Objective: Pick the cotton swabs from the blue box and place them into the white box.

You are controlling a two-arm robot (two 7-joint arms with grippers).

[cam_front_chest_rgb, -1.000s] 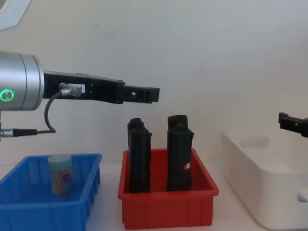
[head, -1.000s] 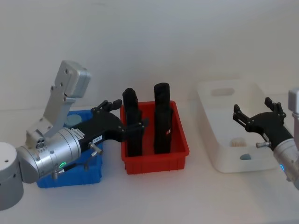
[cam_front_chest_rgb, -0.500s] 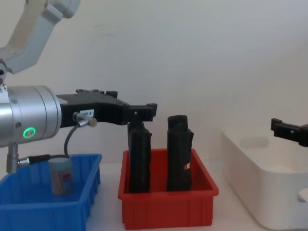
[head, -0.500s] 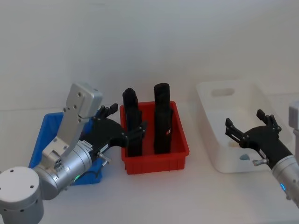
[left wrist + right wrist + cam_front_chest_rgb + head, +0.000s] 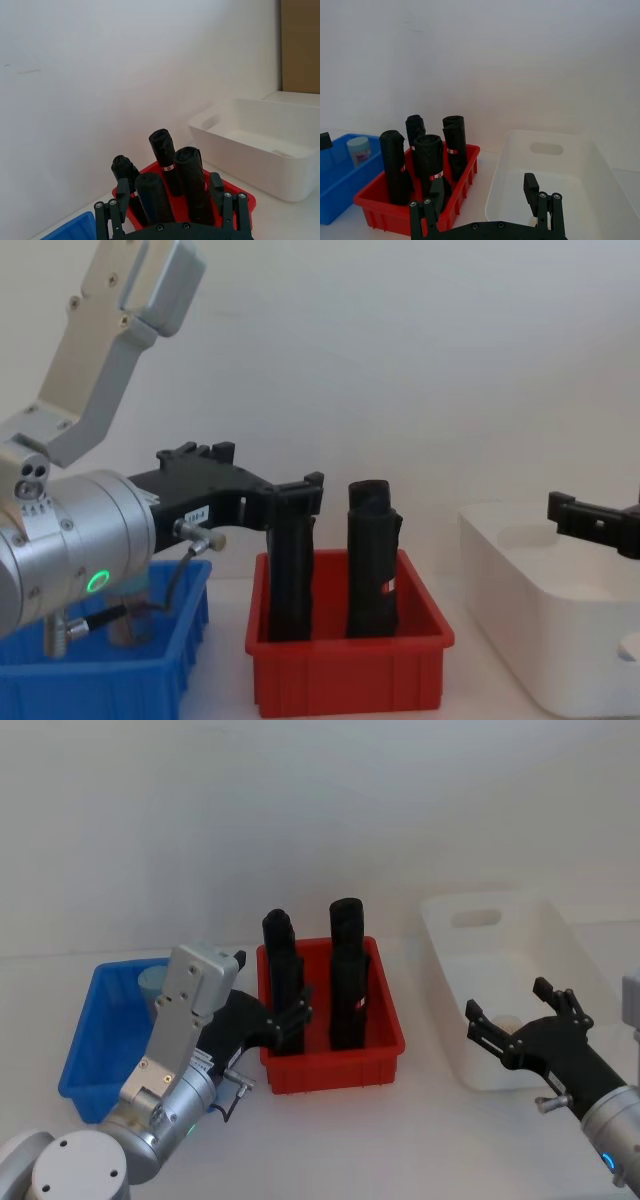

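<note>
**Both grippers spread wide and empty, swab tub in the blue box**

Head view: the left gripper (image 5: 270, 982) hangs where the blue box (image 5: 80, 1045) meets the red bin (image 5: 335, 1068). Its fingers are spread wide, gripping nothing. The cotton swabs (image 5: 152, 982) stand upright in the blue box's far corner, on the red bin's side. Black rolls (image 5: 346, 970) stand in the red bin at mid-desk. Toward the desk's right side, the right gripper (image 5: 506, 999) hovers over the near end of the white box (image 5: 440, 935), fingers splayed and empty.

Left wrist view: the left gripper (image 5: 169, 189) is wide apart, with the black rolls (image 5: 162, 150) framed beyond it and the white box (image 5: 250, 145) off past them.

Right wrist view: the right gripper (image 5: 484, 186) is open wide and bare. The cotton swabs (image 5: 359, 150) sit against the far wall of the blue box (image 5: 340, 185).

Chest view: the left gripper (image 5: 268, 480) is level with the roll tops. The right gripper (image 5: 575, 515) comes in above the white box's (image 5: 520, 590) rim.
</note>
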